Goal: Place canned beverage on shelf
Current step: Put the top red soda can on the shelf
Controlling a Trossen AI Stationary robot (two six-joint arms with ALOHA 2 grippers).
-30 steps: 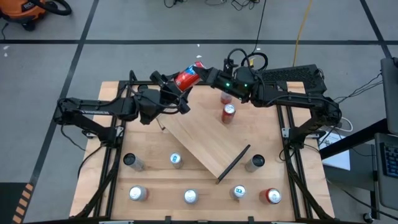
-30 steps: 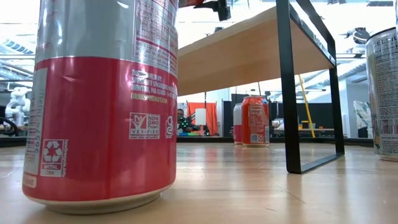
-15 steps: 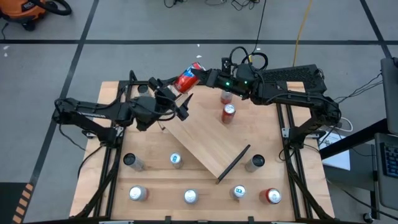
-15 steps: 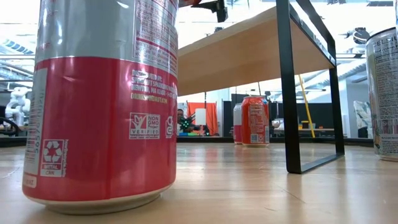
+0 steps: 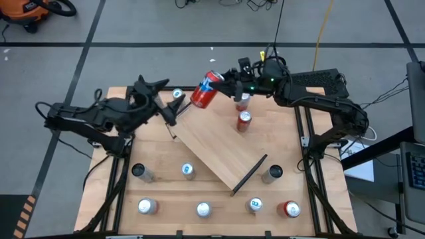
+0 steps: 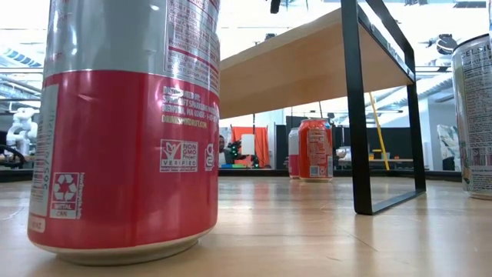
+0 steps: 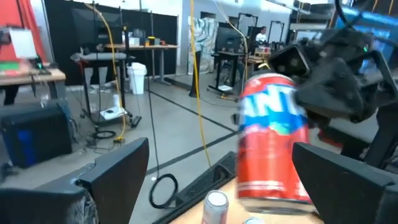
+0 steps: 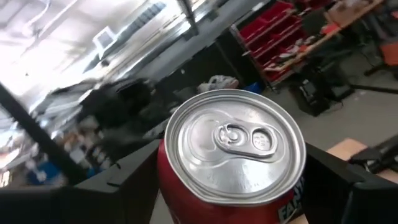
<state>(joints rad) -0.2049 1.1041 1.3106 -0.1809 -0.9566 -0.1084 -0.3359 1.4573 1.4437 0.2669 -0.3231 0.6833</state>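
A red canned beverage [image 5: 205, 90] hangs tilted above the far corner of the shelf [image 5: 219, 149], with my right gripper [image 5: 223, 82] shut on it. The shelf is a light-wood board that stands slantwise on the tabletop on black rails [image 6: 384, 115]. My left gripper [image 5: 166, 103] is open and empty. It floats to the left of the can and faces it; the can [image 7: 272, 140] shows ahead of its spread fingers. In the right wrist view the can's silver top [image 8: 235, 146] faces the camera. My right gripper pinches the can between its two fingers by the side wall near the top end [image 8: 169, 186]. The fingers [image 8: 348, 186] reach in about level from the table's far right and run along the can. The can is lifted clear and tilted, its top toward the wrist.
Two cans [image 5: 244, 120] [image 5: 241, 103] stand right of the shelf's far end, another [image 5: 176, 93] near my left gripper. Several more stand in rows along the near edge [image 5: 203, 210]. One big red can [image 6: 127, 131] fills the low view's left.
My left gripper has come away from the red can and drawn back toward the table's left edge, rolling as it went. My right gripper has rolled with the can, which now tilts differently and stays clear above the shelf's far corner.
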